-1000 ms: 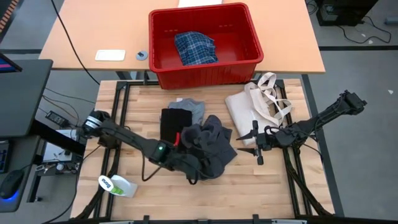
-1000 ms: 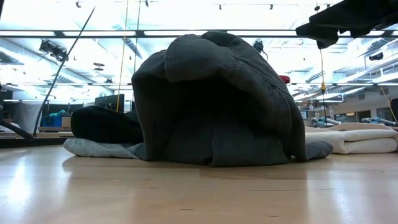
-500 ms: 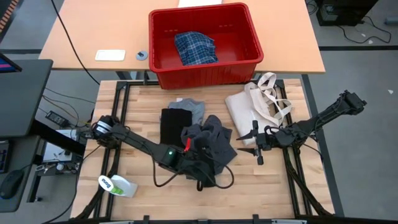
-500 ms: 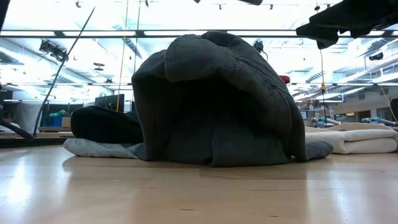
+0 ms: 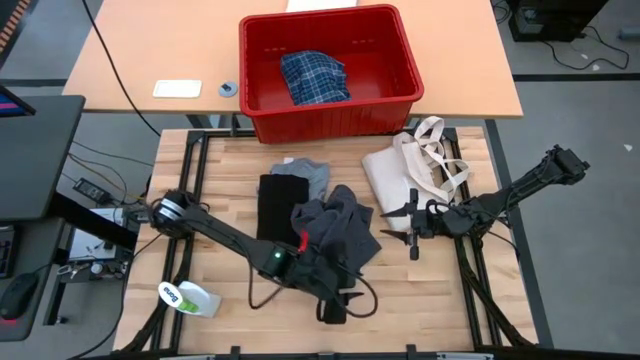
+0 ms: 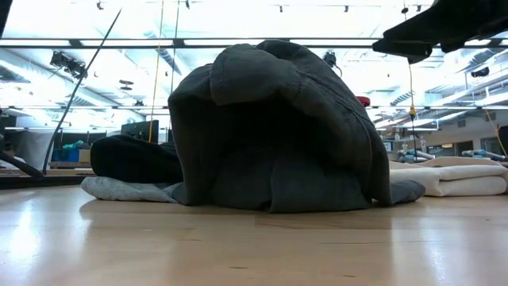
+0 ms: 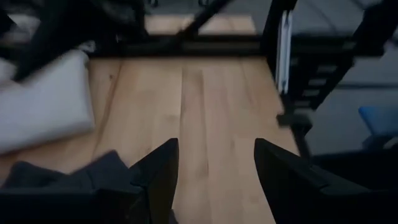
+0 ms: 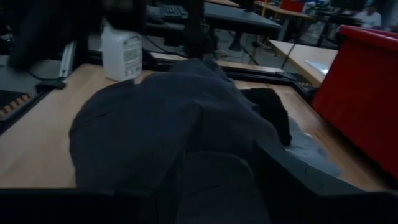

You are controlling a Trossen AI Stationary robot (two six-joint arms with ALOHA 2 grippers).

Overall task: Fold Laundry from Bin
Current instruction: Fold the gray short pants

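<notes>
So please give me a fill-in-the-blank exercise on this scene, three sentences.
1. The plaid shirt lies inside the red ____.
2. The left gripper is open above bare wood and holds ____.
3. The tote bag lies on the table between the bin and the ____ gripper.

Missing words: bin; nothing; right
</notes>
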